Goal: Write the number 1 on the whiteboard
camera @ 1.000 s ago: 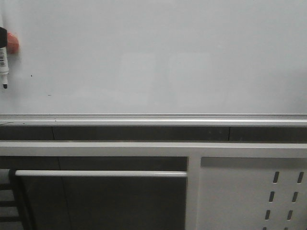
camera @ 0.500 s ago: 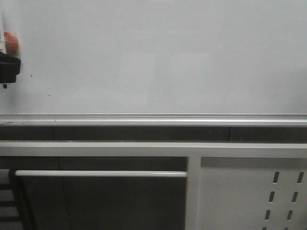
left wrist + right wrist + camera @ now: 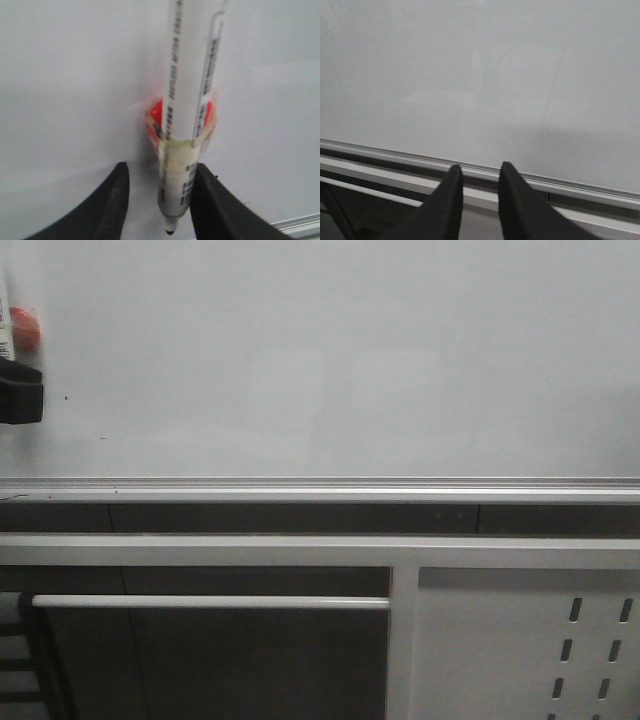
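The whiteboard [image 3: 330, 360] is pale grey-white and fills the upper front view, with its silver rail [image 3: 320, 485] below. No number 1 stroke shows on it. A white marker [image 3: 187, 90] hangs tip down on the board by a red magnet [image 3: 27, 328] at the far left. My left gripper [image 3: 160, 167] is open, its black fingers on either side of the marker's lower end; the marker lies close to one finger and apart from the other. It shows as a black block in the front view [image 3: 20, 392]. My right gripper [image 3: 480, 166] is empty, jaws slightly apart, near the rail.
Below the rail run a dark gap and a white frame beam [image 3: 320, 550]. A white perforated metal panel [image 3: 520, 650] stands at the lower right, and a horizontal bar [image 3: 210, 603] at the lower left. Tiny dark specks [image 3: 66, 397] mark the board near the marker.
My left gripper has come in at the left edge around the marker's lower end and now hides its tip in the front view. The marker has stayed on the board.
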